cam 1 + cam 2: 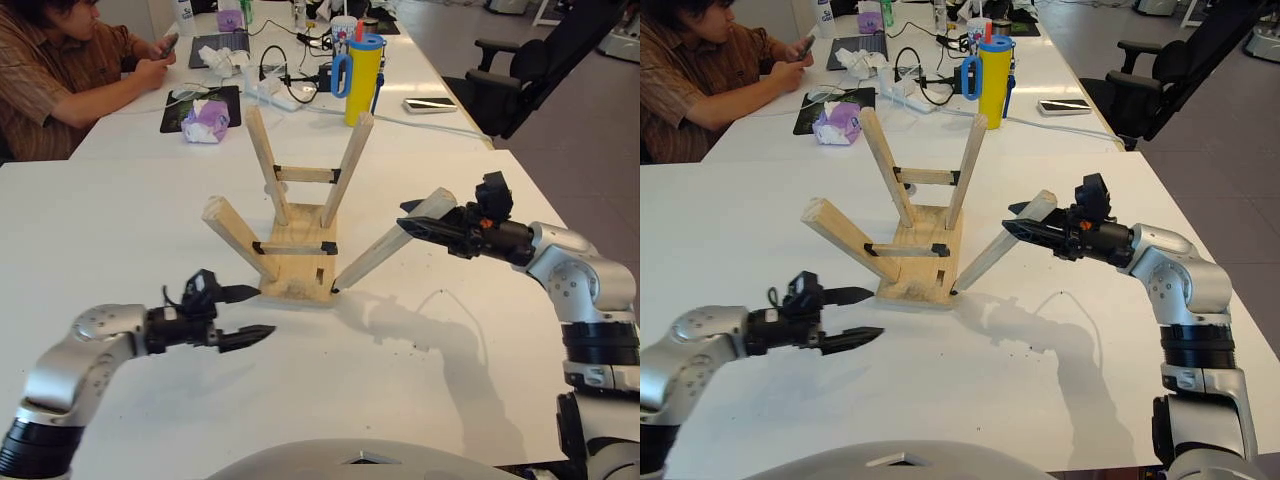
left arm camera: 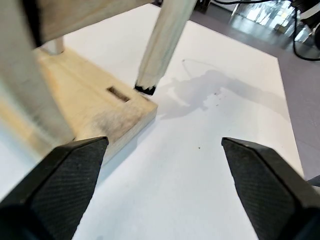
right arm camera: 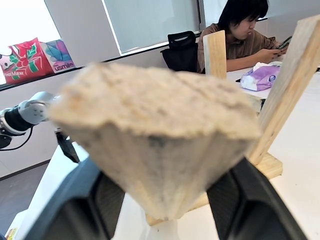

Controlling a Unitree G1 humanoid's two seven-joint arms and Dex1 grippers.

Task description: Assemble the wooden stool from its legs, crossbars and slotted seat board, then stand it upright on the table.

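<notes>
Currently the stool (image 1: 296, 240) sits upside down mid-table (image 1: 120, 230), seat board (image 1: 300, 282) flat, three legs splayed upward, one crossbar (image 1: 305, 174) fitted at both ends, the other at only one. Right gripper (image 1: 421, 218) pinches the loose fourth leg (image 1: 380, 255) near its upper end. Left gripper (image 1: 263, 311) hovers low just beside the seat board's near corner, fingers spread, holding nothing.

Handling, as judged:
- bare wood, stiff and light, rough enough to grip
- joints look press-fit and may rack or pull out
- for flipping, hold low on a leg or on the board edge
</notes>
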